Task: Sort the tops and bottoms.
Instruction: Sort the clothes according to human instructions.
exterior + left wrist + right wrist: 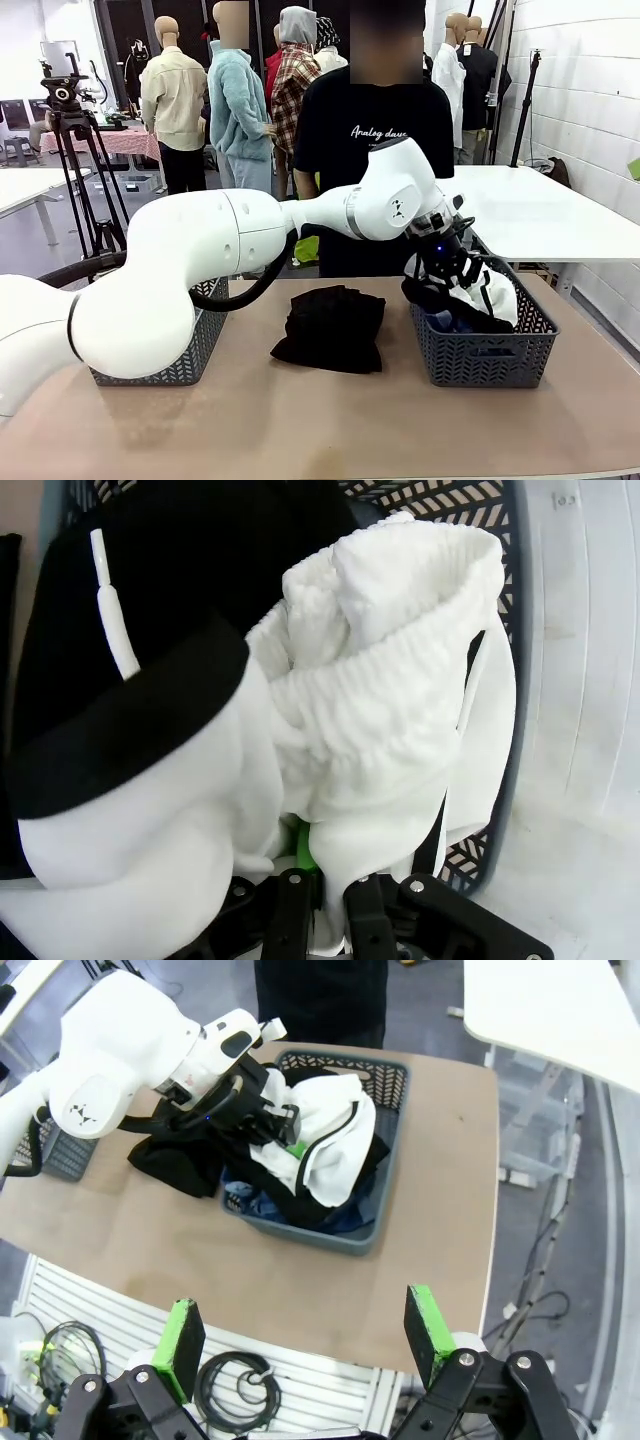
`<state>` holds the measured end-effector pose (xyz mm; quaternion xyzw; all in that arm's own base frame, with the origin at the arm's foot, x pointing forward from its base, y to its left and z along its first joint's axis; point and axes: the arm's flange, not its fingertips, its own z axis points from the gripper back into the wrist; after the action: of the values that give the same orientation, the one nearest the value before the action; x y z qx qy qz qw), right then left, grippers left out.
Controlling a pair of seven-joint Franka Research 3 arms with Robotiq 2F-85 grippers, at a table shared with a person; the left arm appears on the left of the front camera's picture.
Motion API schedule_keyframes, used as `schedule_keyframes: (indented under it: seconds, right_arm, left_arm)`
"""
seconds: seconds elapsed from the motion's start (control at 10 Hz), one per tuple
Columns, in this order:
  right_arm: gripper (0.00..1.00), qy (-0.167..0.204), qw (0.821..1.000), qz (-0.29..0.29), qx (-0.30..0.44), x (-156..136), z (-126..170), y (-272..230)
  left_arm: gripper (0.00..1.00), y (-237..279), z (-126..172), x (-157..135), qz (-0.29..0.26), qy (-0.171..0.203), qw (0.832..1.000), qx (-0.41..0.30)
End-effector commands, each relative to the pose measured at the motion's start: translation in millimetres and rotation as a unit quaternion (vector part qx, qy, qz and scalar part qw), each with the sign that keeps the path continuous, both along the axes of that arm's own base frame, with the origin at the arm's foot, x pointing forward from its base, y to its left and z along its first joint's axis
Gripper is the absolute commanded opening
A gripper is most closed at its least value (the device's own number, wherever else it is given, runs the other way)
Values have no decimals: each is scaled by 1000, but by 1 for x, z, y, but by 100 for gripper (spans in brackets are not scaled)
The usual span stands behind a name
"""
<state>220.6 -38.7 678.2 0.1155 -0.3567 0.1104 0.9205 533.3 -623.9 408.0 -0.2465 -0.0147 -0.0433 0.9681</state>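
Note:
My left gripper (460, 272) reaches across the table to the right grey basket (485, 362) and is shut on the white garment with black edging (492, 290). In the left wrist view its fingers (292, 905) pinch the white cloth (380, 710) just above the basket, and the black edging (130, 730) hangs at the left. Blue denim (345, 1218) lies in the basket under the white piece. A black garment (330, 325) lies folded on the table's middle. My right gripper (305, 1330) hangs open high over the near table edge, holding nothing.
A second grey basket (200, 350) stands at the left, partly behind my left arm. A person in a black printed T-shirt (375, 130) stands at the far side. Bare tabletop (330, 420) lies in front of the baskets.

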Motion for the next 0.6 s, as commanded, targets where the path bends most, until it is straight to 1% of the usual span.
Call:
schedule_keyframes:
  seconds: [0.0,0.1,0.3,0.5]
  right_arm:
    - [100,3,1000,5,1,0,-2,1]
    - [100,3,1000,5,1,0,-2,1]
    - [100,3,1000,5,1,0,-2,1]
    - [100,3,1000,5,1,0,-2,1]
  left_arm:
    - [0,-5,-26,19,-25,-20,999,19]
    - [0,-8,-29,22,-54,-42,997,40]
    - [0,-15,-23,24,-80,-50,994,58]
    - [0,-27,-10,21,-100,-60,991,60]
